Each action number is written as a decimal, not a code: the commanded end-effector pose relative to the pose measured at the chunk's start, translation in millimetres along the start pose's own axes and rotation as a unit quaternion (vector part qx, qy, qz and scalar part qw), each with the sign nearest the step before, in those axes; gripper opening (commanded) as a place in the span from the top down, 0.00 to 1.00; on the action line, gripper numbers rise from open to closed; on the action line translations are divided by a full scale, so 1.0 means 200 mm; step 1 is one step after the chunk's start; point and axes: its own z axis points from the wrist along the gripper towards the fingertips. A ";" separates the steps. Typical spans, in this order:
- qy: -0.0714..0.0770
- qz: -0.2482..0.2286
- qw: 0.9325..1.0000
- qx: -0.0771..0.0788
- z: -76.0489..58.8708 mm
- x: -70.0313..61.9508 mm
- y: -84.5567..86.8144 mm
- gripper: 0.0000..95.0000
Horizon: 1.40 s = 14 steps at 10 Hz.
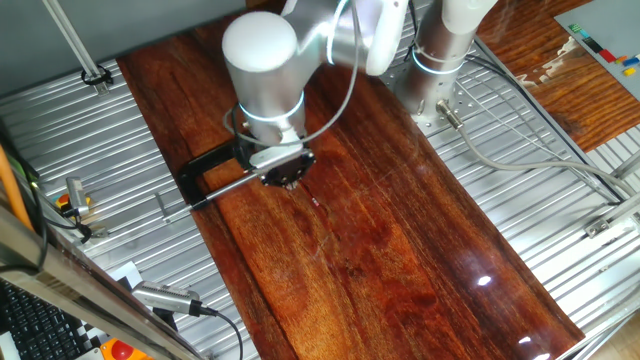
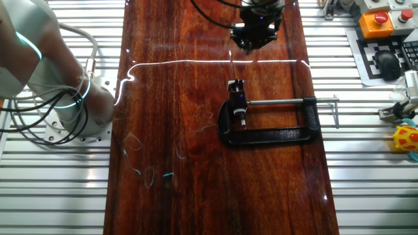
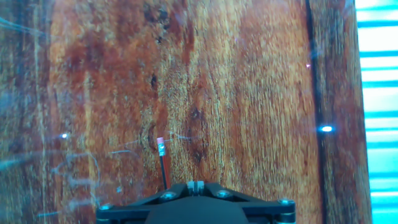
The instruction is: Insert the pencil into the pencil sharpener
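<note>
The pencil (image 3: 163, 163) is a thin dark reddish stick with a pale pink end. In the hand view it lies on the wood and its near end runs under the left side of my gripper (image 3: 196, 185). The gripper's two pads are pressed together and nothing shows between them. The gripper (image 1: 287, 178) hovers over the board just right of the black clamp (image 1: 205, 172). The pencil sharpener (image 2: 238, 99) is a tiny white block held in the clamp's jaw. It is out of the hand view. In the other fixed view the gripper (image 2: 253, 44) is beyond the clamp.
The black C-shaped clamp (image 2: 271, 134) lies on the wooden board (image 2: 196, 170), with its grey metal rod (image 2: 294, 102) pointing off the right edge. Ribbed metal table surface flanks the board on both sides. The robot base (image 1: 440, 60) and cables stand beside one long side.
</note>
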 end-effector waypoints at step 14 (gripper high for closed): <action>-0.019 0.130 0.991 0.003 0.03 0.34 -0.21 1.00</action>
